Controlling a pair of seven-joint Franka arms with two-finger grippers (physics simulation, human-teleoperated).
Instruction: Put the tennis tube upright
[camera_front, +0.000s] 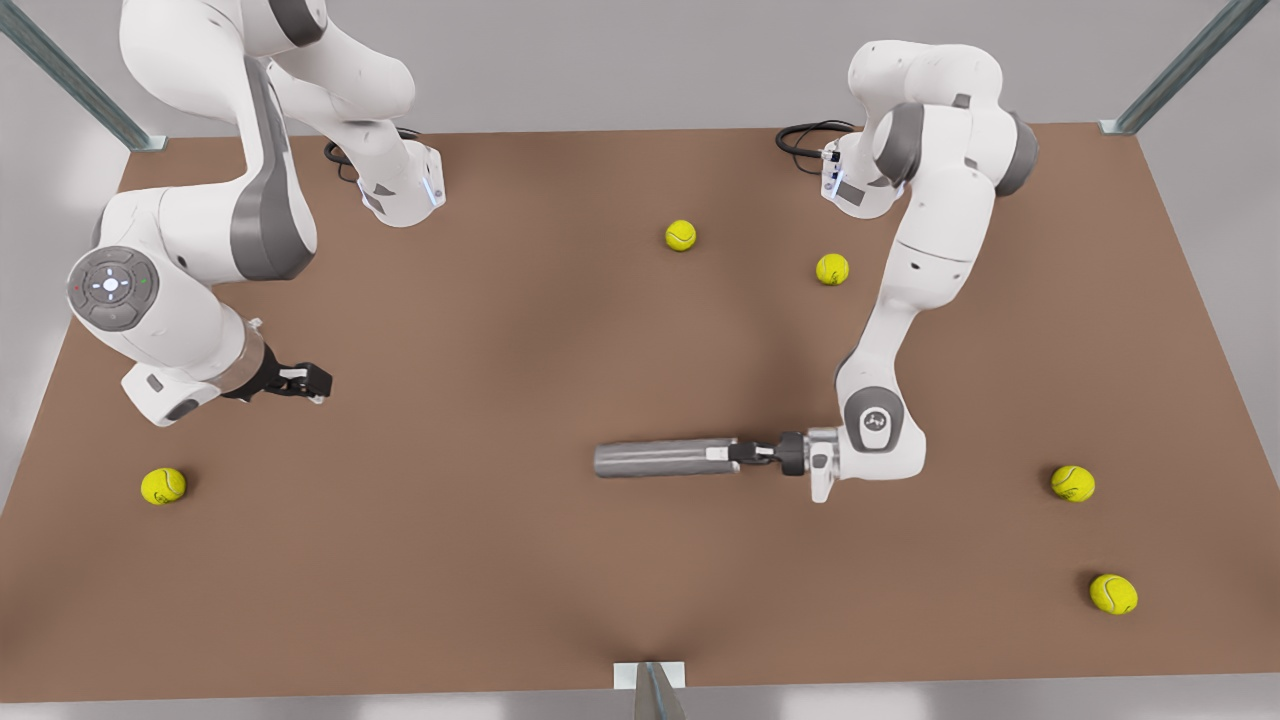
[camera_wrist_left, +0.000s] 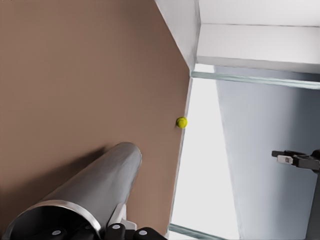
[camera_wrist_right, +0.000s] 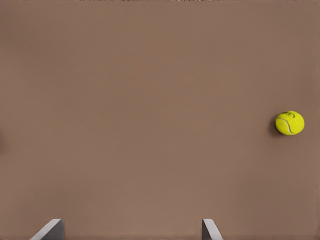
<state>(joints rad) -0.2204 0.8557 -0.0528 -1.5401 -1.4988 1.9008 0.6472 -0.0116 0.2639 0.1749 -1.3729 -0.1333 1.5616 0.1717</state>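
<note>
Across the brown counter the two white arms reached from the far edge, and the grey tennis tube lay on its side near the middle, its silvery-rimmed end gripped by the left pincer, whose fingers were closed onto that rim from the front view's right. Over by the front view's left the right pincer hung above bare counter with its fingers spread wide and holding nothing, while five yellow tennis balls lay scattered about.
</note>
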